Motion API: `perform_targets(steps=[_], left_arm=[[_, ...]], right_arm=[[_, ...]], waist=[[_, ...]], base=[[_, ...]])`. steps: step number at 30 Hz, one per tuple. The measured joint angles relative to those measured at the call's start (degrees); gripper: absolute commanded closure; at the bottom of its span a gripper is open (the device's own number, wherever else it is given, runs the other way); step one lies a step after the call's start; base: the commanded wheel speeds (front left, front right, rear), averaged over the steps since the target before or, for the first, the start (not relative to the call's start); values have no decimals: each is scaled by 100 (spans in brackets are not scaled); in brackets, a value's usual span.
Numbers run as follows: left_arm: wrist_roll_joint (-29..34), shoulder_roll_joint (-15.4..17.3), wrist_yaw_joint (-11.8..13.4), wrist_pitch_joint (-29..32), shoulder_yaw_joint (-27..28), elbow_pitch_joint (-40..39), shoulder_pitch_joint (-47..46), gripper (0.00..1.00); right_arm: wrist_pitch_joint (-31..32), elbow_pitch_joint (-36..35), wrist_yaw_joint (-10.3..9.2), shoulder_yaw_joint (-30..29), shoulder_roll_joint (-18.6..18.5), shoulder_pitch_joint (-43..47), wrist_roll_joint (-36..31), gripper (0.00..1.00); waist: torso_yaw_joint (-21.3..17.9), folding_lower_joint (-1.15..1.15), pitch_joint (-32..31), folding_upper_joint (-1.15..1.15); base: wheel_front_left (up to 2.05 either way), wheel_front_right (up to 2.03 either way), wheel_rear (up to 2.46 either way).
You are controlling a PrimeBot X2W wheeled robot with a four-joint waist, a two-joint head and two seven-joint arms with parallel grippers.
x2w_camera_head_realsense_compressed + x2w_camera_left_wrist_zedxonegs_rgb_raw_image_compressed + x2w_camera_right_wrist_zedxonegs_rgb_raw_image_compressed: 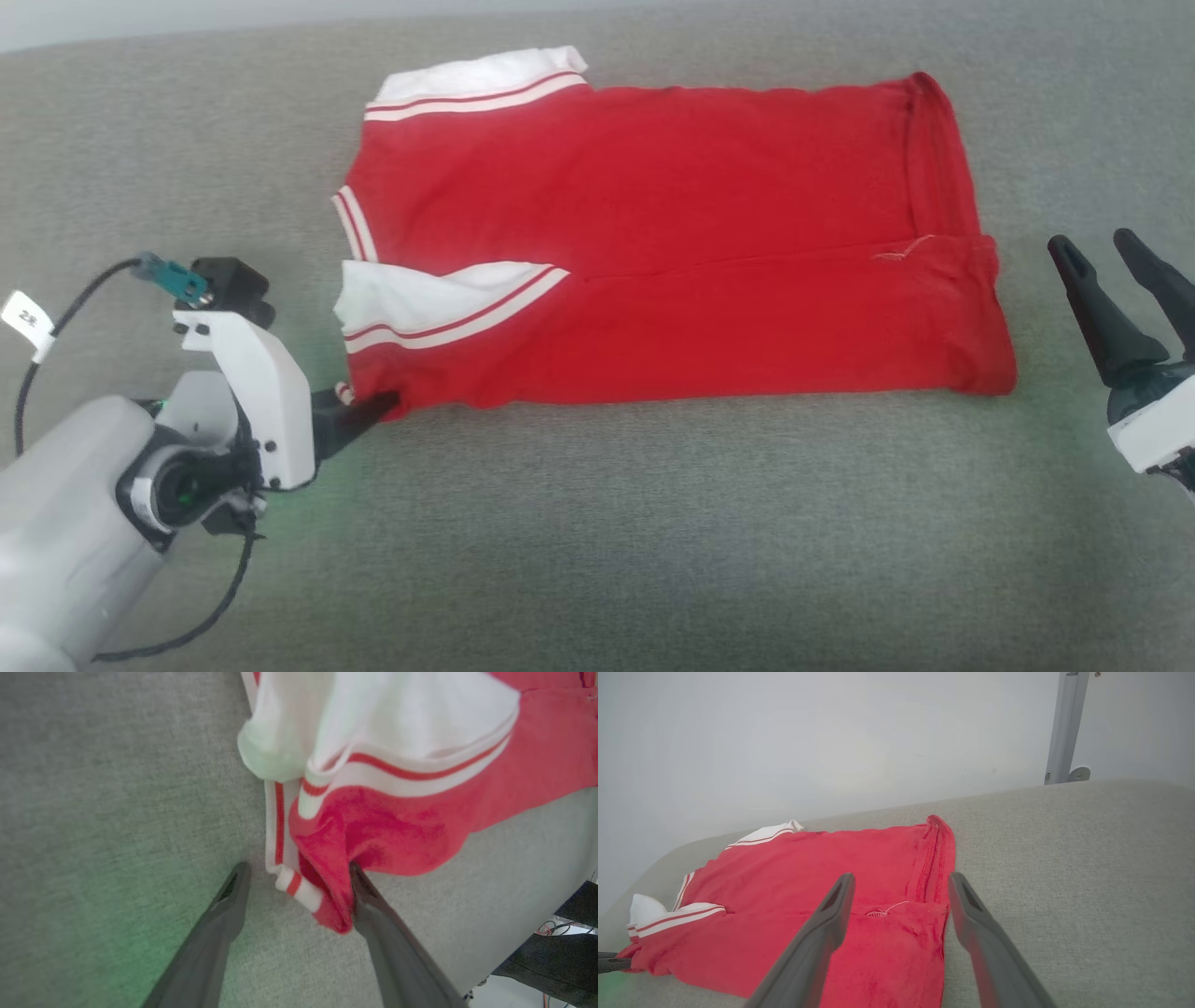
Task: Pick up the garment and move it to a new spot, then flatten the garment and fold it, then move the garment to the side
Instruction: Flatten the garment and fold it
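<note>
HIDDEN: I lose one fingertip of left gripper (373, 409) under garment (672, 243) corner | CUT OFF: right gripper (1092, 241), head view's right edge

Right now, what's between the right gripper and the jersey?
Just a bare strip of grey upholstery, seen in the head view, between the open right gripper and the red jersey's hem end.

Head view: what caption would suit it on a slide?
Folded red garment on grey fabric surface; open left gripper at its near-left corner, open right gripper clear of it at right.
</note>
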Motion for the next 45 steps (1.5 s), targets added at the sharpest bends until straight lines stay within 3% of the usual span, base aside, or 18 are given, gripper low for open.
perform_targets(steps=[5, 6, 8, 14, 21, 25, 35, 36, 37, 38, 45], left_arm=[[-142, -71, -121, 196, 52, 356, -142, 0], [-176, -85, -149, 236, 57, 404, -172, 39], [-266, -87, -201, 350, 63, 488, -204, 100], [-313, -194, -314, 391, 74, 635, -302, 100], [-183, -422, -443, 336, -9, 671, -465, 100], [-30, -578, -528, 185, -48, 660, -556, 100], [185, -942, -700, -111, -130, 784, -765, 100], [208, -959, -706, -130, -131, 803, -773, 100], [208, -976, -716, -154, -132, 823, -780, 100], [208, -988, -742, -158, -132, 845, -784, 100], [190, -971, -813, -311, -118, 873, -725, 100]], right_arm=[[-2, -18, 0, -53, -3, -2, 1, 0], [-2, -16, 0, -63, -5, -1, 1, 0], [0, -16, 0, -73, -18, 3, 3, 0], [392, -26, 0, 11, -200, 8, -12, 0], [2061, 86, -1, 387, -616, -111, -248, 0], [2975, 254, 0, 464, -586, -403, -348, 0], [4069, 634, -1, 497, -504, -714, -604, 0], [4094, 632, -2, 497, -497, -713, -608, 10], [4116, 623, -3, 502, -489, -711, -609, 58], [4138, 609, -3, 506, -487, -711, -612, 100], [3972, 565, 1, 434, -361, -634, -591, 100]], waist=[[-192, 0, 102, 0], [-220, 0, 123, 0], [-258, 0, 161, 0], [-251, 0, 239, 0], [-44, 0, 310, 0], [103, 0, 401, 0], [424, 0, 592, 0], [433, 0, 601, 0], [438, 0, 606, 0], [439, 0, 607, 0], [410, 0, 503, 0]], base=[[0, 0, 0], [0, 0, 0], [0, 0, 0], [0, 0, 0], [0, 0, 0], [0, 0, 0], [0, 0, 0], [0, 0, 0], [0, 0, 0], [0, 0, 0], [0, 0, 0]])
